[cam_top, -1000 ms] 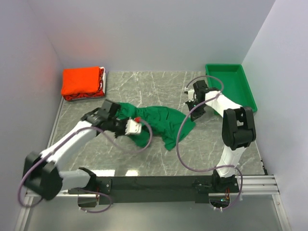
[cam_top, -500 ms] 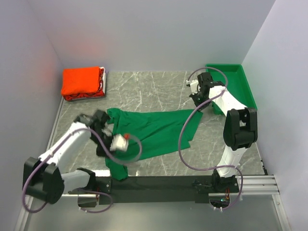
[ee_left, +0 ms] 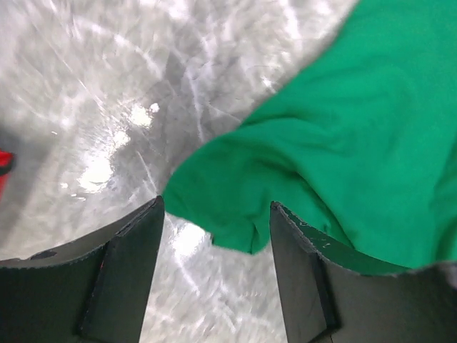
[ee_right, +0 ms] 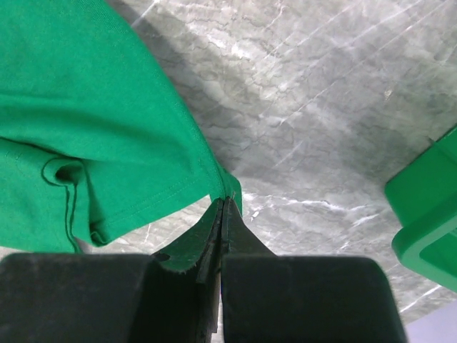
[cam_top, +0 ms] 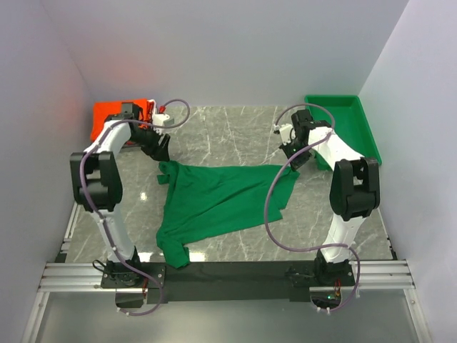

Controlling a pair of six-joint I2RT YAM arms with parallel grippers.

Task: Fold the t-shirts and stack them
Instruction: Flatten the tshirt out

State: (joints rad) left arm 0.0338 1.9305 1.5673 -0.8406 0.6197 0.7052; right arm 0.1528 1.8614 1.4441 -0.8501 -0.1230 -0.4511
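The green t-shirt lies spread and rumpled on the marble surface. The right jaws are pressed together on its far right corner, with the cloth pinched between the tips. The left jaws stand apart over the far left corner, holding nothing — the cloth's edge shows between them. The folded orange-red t-shirts sit far left, well apart.

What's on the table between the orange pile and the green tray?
In the top view, bare marble table, with the left hand and right hand above it.
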